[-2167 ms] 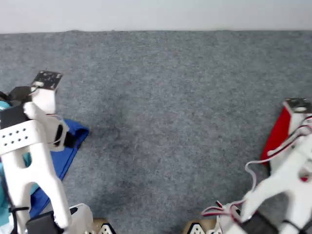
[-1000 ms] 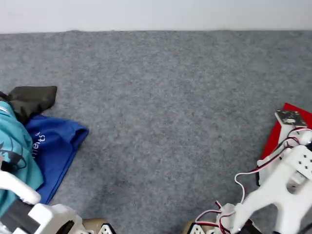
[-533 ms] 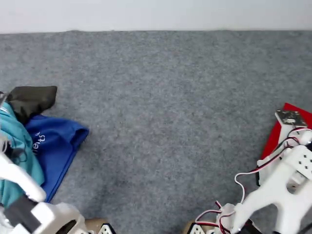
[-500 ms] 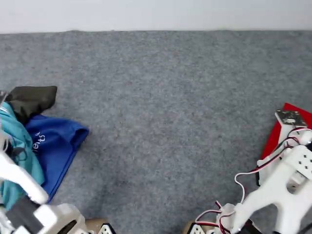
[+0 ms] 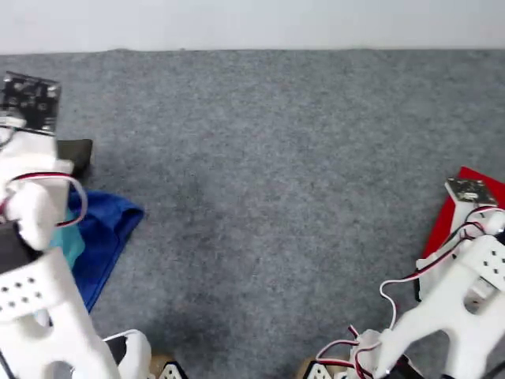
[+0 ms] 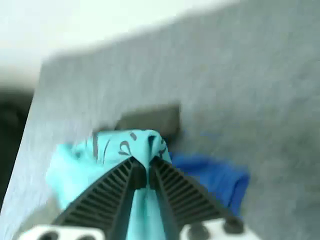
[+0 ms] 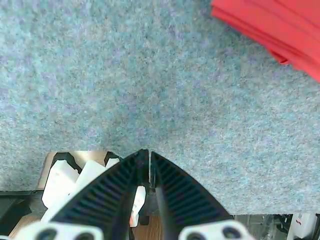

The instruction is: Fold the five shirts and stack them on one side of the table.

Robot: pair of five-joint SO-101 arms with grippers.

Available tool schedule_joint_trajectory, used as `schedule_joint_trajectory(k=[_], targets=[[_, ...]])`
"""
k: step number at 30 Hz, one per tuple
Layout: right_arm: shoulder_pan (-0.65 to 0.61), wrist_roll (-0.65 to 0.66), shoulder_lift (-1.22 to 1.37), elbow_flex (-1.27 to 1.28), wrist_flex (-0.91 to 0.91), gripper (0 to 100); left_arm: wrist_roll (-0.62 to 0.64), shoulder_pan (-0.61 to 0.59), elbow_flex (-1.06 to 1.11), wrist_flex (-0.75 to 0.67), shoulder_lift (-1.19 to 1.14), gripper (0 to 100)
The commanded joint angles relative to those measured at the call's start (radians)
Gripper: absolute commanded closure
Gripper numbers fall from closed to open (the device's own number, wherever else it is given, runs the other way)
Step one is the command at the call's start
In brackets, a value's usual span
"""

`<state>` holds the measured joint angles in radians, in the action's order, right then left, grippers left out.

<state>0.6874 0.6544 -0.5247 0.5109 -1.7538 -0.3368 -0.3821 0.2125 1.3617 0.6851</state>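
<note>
The left end effector [image 6: 141,167] is clenched on a bunched fold of the teal shirt [image 6: 95,155], its two ribbed jaws pressed together with the cloth pinched at their tips. The rest of that shirt spreads out under and around the jaws at the left edge of the grey table [image 5: 276,158]. Just beside it on the right lies the blue shirt [image 5: 110,225], crumpled and touching the teal one. A dark shirt [image 6: 152,119] sits just beyond them on the far side. In the high view the left arm stands over this pile and hides much of it.

The right end effector [image 7: 149,152] is closed with nothing between its jaws, above bare table near the near edge. The red shirt [image 5: 448,213] lies folded at the right edge, apart from those jaws and partly covered by the right arm.
</note>
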Motion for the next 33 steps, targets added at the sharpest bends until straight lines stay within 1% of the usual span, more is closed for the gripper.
schedule_joint_trajectory(k=[1, 5, 10, 13, 16, 20, 25, 26, 28, 30, 33], targets=[[-0.001, -0.009, -0.028, -0.006, -0.041, 99.0, 0.044, 0.192, -0.021, -0.075, 0.04, 99], [-0.001, -0.009, -0.028, -0.006, -0.041, 99.0, 0.044, 0.448, -0.008, -0.115, 0.005, 99], [-0.001, -0.009, -0.028, 0.026, -0.041, 99.0, 0.044, 0.735, -0.008, -0.167, -0.144, 99], [-0.001, -0.009, -0.028, 0.057, -0.041, 99.0, 0.044, 0.852, -0.013, -0.232, -0.242, 99], [-0.001, -0.009, -0.028, 0.072, -0.041, 99.0, 0.044, 0.924, -0.015, -0.308, -0.321, 99], [-0.001, -0.009, -0.028, 0.072, -0.041, 99.0, 0.066, 0.967, -0.081, -0.353, -0.376, 99], [-0.001, -0.009, -0.028, 0.072, -0.041, 99.0, 0.184, 0.925, -0.197, -0.358, -0.47, 98], [-0.001, -0.009, -0.028, 0.072, -0.041, 99.0, 0.196, 0.911, -0.209, -0.338, -0.488, 98], [-0.001, -0.009, -0.028, 0.074, -0.041, 99.0, 0.21, 0.878, -0.228, -0.279, -0.516, 93], [-0.001, -0.009, -0.028, 0.074, -0.041, 99.0, 0.232, 0.842, -0.254, -0.193, -0.525, 86], [-0.001, -0.009, -0.028, 0.074, -0.041, 99.0, 0.242, 0.773, -0.295, -0.066, -0.525, 80]])
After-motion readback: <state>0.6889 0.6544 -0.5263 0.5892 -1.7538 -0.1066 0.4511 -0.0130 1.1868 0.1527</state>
